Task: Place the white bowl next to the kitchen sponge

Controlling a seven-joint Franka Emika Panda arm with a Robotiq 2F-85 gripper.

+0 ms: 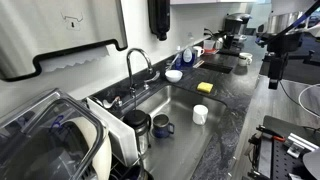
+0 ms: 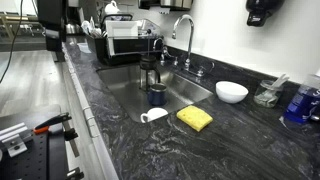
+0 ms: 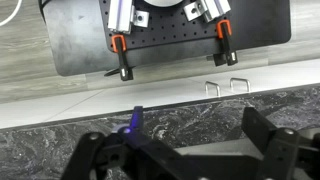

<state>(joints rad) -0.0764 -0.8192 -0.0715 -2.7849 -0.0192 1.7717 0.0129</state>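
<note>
The white bowl (image 1: 174, 75) (image 2: 232, 91) sits upright on the dark stone counter behind the sink, near the faucet. The yellow kitchen sponge (image 1: 205, 87) (image 2: 195, 118) lies flat on the counter beside the sink basin, a short way from the bowl and apart from it. My gripper (image 1: 275, 78) (image 2: 57, 45) hangs far from both, over the counter's front edge. In the wrist view my gripper (image 3: 180, 150) is open and empty above the counter's edge. Neither bowl nor sponge shows in the wrist view.
A white cup (image 1: 200, 114) (image 2: 153, 116) lies near the sponge. A dark blue mug (image 1: 162, 126) (image 2: 157, 95) and a French press (image 2: 150, 68) stand in the sink (image 2: 125, 85). The faucet (image 1: 135, 62) rises behind it. A dish rack (image 1: 60, 135) stands beside it. A blue bottle (image 2: 300, 100) stands by the wall.
</note>
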